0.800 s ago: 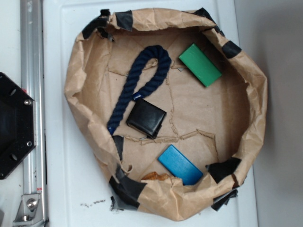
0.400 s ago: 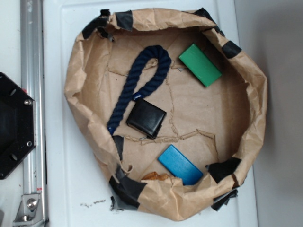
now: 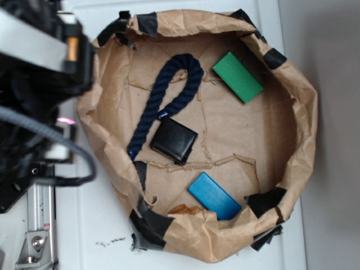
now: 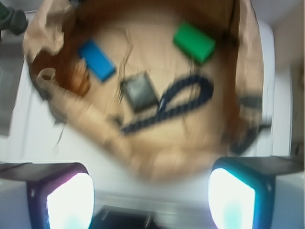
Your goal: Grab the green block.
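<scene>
We see a crumpled brown paper basin [image 3: 304, 129], its rim folded and patched with strips of black tape, sitting on a smooth white surface [image 3: 101, 225] and filling most of it. The green block [image 3: 237, 77] lies flat on the paper floor toward the far right corner of the surface, a matte bright rectangle set at a slant, touching nothing else. In the blurred wrist view it shows at the upper right [image 4: 193, 42]. A thick navy twisted rope [image 3: 169, 98], bent into a hairpin loop, lies toward the far left part of the basin. Just beside its loose end sits a black square wallet-like item [image 3: 174, 140] with a leathery sheen, near the middle. A flat blue block [image 3: 214, 196], smooth and rectangular, rests toward the near edge, and a small amber scrap [image 3: 184, 210] shows just beside it at the paper wall.

The arm [image 3: 34, 95], black with cables and a metal plate, has come into the exterior view along the left edge, where before only the base and rail showed. The tool [image 4: 150, 195] hangs outside the basin at the left edge; its two pale fingers [image 4: 66, 202] stand well apart with nothing between them. The objects in the basin lie as they did.
</scene>
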You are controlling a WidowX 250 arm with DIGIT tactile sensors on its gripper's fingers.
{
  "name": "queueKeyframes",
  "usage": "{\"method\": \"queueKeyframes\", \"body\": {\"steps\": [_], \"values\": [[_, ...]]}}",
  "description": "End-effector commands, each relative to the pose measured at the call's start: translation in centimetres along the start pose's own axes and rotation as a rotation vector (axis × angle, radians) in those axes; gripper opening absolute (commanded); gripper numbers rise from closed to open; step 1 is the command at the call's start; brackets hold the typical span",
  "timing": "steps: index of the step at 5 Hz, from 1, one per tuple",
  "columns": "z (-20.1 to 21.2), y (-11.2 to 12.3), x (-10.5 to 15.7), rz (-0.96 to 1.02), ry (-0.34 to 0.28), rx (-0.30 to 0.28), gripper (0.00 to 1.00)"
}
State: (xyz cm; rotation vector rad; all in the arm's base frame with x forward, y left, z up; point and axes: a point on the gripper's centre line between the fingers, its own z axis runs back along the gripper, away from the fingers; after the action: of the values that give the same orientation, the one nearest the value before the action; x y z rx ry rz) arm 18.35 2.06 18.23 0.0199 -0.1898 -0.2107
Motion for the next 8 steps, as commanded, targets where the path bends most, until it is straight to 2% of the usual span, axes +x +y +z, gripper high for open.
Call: {"method": "queueKeyframes", "body": {"steps": [1,2,3,4,6,8], "values": [[-5.5,2.0,5.0,-0.138,-0.106,0.131,1.0],[-8.0,2.1,7.2,-0.182,-0.107,0.159,1.0],[-10.3,0.5,8.3,-0.241,-0.084,0.177,1.0],[-12.1,1.0,8.4,-0.237,-0.062,0.194,1.0],[-10.8,5.0,9.6,-0.202,-0.084,0.209,1.0],[-10.4,7.5,9.4,-0.196,-0.083,0.218,1.0]]}}
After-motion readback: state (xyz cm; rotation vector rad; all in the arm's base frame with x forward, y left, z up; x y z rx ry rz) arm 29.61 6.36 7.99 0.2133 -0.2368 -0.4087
